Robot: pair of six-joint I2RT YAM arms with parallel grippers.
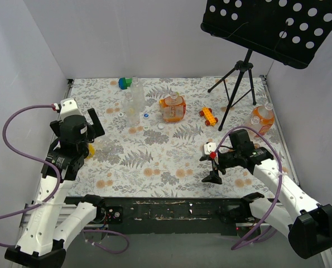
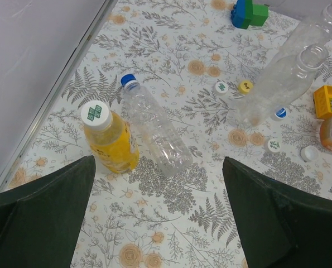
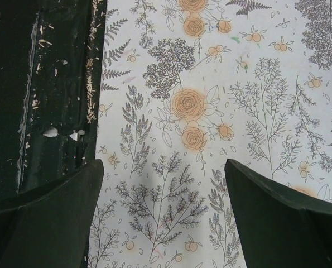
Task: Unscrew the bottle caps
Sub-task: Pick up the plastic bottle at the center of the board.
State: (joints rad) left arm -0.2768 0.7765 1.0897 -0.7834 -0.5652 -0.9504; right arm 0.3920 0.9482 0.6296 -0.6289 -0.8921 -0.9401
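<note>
Table (image 1: 154,162): flower-printed cloth, walled on three sides. The yellow bottle (image 2: 111,146) is set near the left wall (image 2: 37,56), so little room is left on that side. Open cloth is found to its near right.
Stand (image 1: 272,25): planted far right of the yellow bottle; to be kept clear of by the right arm.
Left gripper (image 2: 157,164): spread wide, nothing held, hung just on the near side of the yellow bottle.
Right gripper (image 3: 164,162): spread wide, nothing held, well right of the yellow bottle, by the table's near edge.
Open bottles (image 2: 277,84): clear, uncapped, well right of and beyond the yellow bottle.
Clear bottle (image 2: 157,134): just right of the yellow bottle, seemingly touching. It is judged empty, light, thin-walled, and easily crushed or sent rolling; best held gently around the body.
Yellow bottle: filled, judged heavier and stiffer; the body can be clamped firmly below the shoulder.
Loose caps (image 2: 245,86): scattered right of and beyond the yellow bottle.
White cap (image 2: 95,113): on the yellow bottle; small, to be pinched across its rim.
Blue cap (image 2: 128,79): on the clear bottle; to be pinched likewise.
</note>
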